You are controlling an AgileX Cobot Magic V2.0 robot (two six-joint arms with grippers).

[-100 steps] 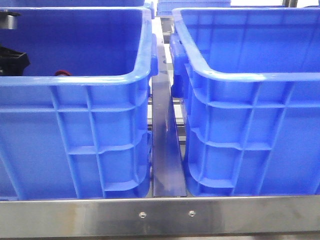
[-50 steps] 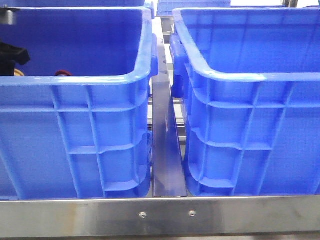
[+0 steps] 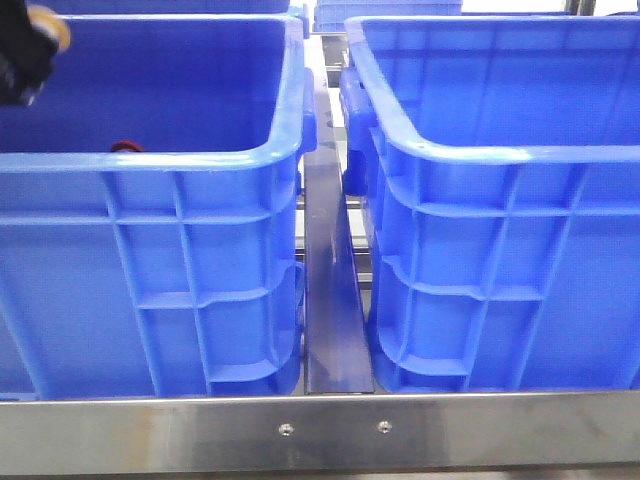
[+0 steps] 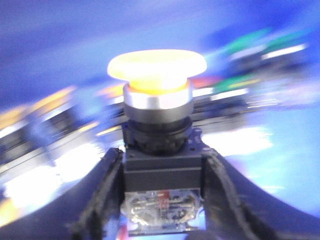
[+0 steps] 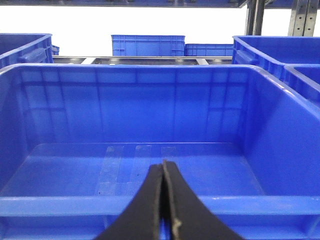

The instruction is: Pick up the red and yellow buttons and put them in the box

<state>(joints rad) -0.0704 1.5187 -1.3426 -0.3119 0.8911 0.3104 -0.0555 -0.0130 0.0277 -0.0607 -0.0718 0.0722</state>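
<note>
My left gripper (image 4: 162,172) is shut on the yellow button (image 4: 157,75), its dark body clamped between the jaws, yellow-orange cap and silvery collar pointing away from the wrist. In the front view the gripper (image 3: 22,60) shows at the top left, raised over the left blue box (image 3: 200,160), with the yellow cap (image 3: 48,28) showing. A bit of the red button (image 3: 124,146) peeks above that box's near rim. My right gripper (image 5: 164,167) is shut and empty, in front of the right blue box (image 5: 150,205), which also shows in the front view (image 3: 480,150).
A steel rail (image 3: 335,300) runs between the two boxes and a steel bar (image 3: 320,430) crosses the front. More blue crates (image 5: 147,45) stand further back. Blurred coloured parts (image 4: 260,55) lie in the left box behind the held button.
My left gripper has risen from low inside the left box to near its top edge, carrying the yellow button. The right arm has not moved.
</note>
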